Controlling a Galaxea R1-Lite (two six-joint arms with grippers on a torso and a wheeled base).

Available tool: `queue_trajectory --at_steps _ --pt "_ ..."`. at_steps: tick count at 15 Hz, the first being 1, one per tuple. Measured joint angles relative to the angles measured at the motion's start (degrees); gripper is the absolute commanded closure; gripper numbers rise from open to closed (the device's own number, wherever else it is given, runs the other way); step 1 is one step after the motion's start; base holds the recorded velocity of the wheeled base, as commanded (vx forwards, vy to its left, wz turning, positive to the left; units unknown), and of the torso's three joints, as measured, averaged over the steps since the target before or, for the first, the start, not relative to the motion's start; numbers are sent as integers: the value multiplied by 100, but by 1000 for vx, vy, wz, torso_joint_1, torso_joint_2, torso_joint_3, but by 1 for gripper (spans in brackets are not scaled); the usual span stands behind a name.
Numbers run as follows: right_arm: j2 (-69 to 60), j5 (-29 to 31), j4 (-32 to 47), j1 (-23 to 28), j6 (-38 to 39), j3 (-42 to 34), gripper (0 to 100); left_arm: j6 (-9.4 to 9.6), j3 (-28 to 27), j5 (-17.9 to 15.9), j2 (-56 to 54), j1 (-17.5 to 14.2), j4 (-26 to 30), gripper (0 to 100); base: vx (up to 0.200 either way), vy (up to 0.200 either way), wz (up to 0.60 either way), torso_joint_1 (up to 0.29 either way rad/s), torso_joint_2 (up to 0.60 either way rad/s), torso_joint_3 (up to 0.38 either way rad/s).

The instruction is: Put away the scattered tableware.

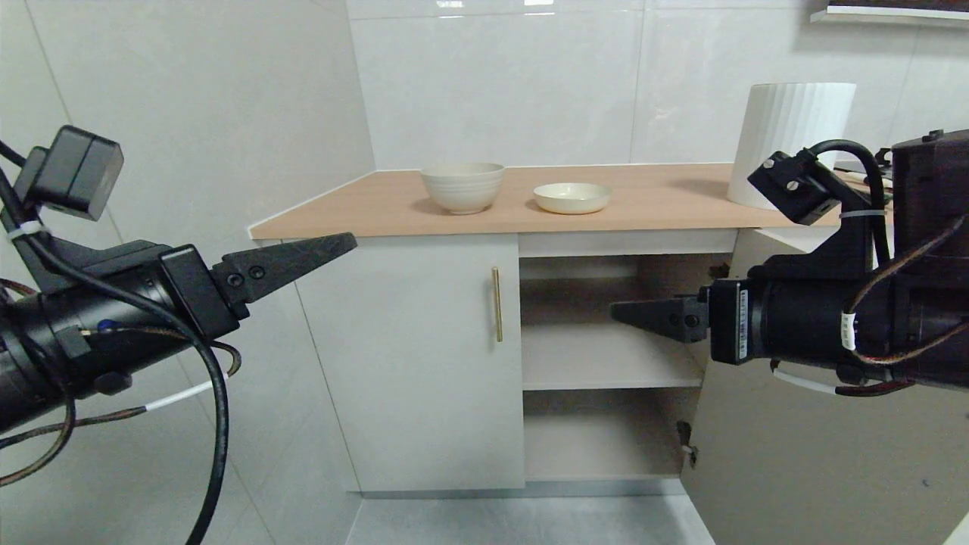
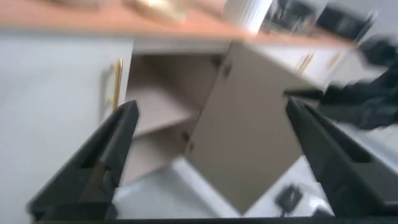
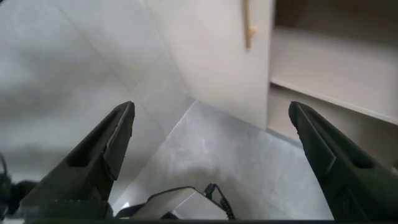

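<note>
Bowl (image 1: 462, 187): near front edge of counter (image 1: 666, 200).
Plate (image 1: 571, 197): just right of it (not touching).
Left gripper (image 1: 341, 246): fingers wide apart, empty.
Right gripper (image 1: 628, 312): likewise.

No text, number or sign could be read. A small white sticker (image 1: 743, 322) was seen on the wrist housing behind the right gripper (image 1: 619, 309), with dark print that was too small to be made out. A white tag (image 1: 847, 330) was wrapped around a cable (image 1: 901, 265) on the same arm, and its marks could not be read either.
</note>
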State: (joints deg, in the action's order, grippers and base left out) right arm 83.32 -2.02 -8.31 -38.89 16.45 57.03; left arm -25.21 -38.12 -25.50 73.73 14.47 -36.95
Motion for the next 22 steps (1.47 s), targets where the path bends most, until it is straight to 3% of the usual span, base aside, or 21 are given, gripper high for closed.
queue_trajectory --at_steps 4,18,22 --pt "-15 508 73 20 -9 18 0 -10 2 -13 2 -50 22 0 0 0 0 0 0 0" --pt "-234 528 550 -28 106 199 0 -7 -38 -17 129 -128 93 0 186 0 0 1 2 2" --pt "-306 497 503 -24 165 188 0 -13 -29 11 140 -128 77 0 0 0 0 0 0 0"
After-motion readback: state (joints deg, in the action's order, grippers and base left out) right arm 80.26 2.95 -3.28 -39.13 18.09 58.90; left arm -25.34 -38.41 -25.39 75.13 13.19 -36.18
